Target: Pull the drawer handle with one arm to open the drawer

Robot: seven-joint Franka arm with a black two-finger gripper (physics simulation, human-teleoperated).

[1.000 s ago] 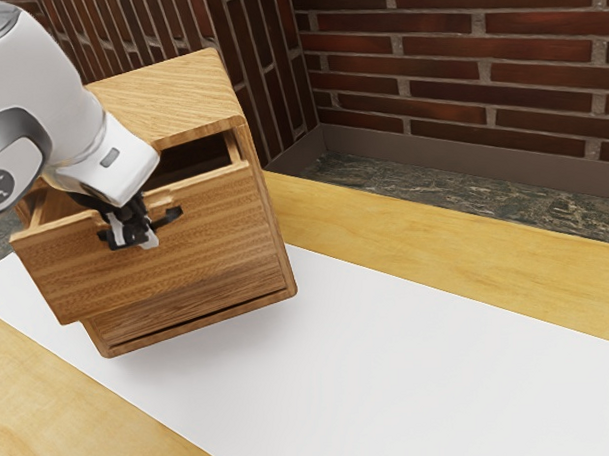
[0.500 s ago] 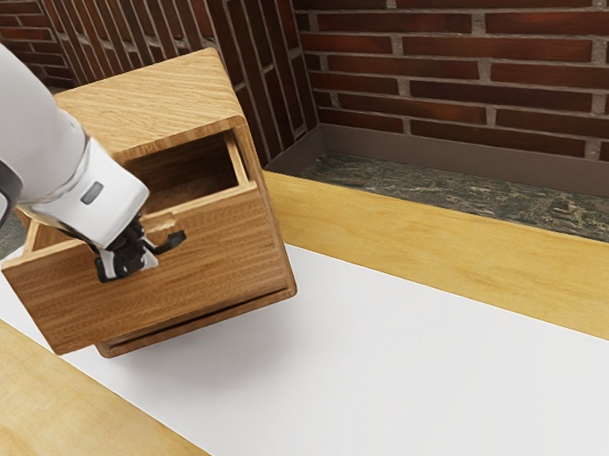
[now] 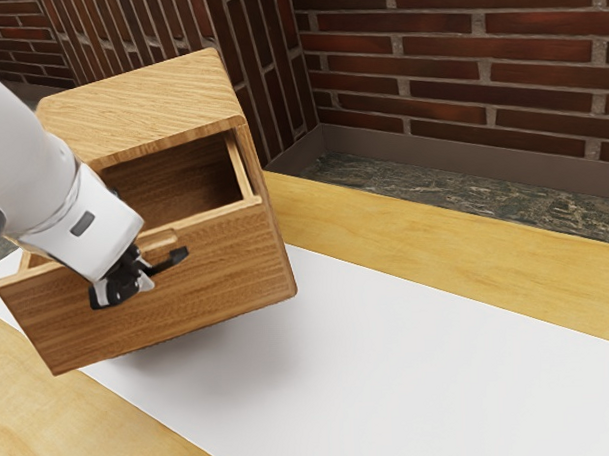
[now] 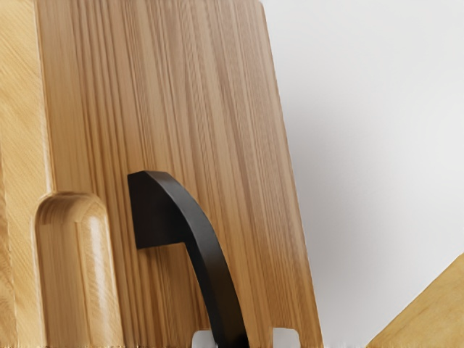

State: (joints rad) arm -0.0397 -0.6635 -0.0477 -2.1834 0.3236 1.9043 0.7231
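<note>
Drawer handle (image 3: 169, 259), a black bar, sits gripped in the pincer (image 3: 124, 278); the fingers are clamped on it from two sides, and in the wrist view the bar (image 4: 190, 235) runs down between the two pale pads (image 4: 285, 338) just under the hand.

The handle is fixed to the front of the drawer (image 3: 192, 292); its long axis runs along that front, crosswise to the line of pull, and one free end pokes out past the pincer toward the exterior view's right.

The drawer stands well out of the cabinet (image 3: 150, 98); its hollow inside shows open from above, and its front hangs clear of the cabinet's face, out over the white worktop (image 3: 409, 364).

The white arm (image 3: 43, 192) comes in from the exterior view's left, so the pincer holds the handle from the side the pull is aimed at; the cabinet lies beyond the handle, away from the arm.

As I judge it, the opening is largely done; any further travel must keep straight along the drawer's slide, toward the exterior view's lower left, since a sideways tug on so short a bar could twist the grip or drag the cabinet itself.

A brick wall (image 3: 458, 43) closes the scene behind.
</note>
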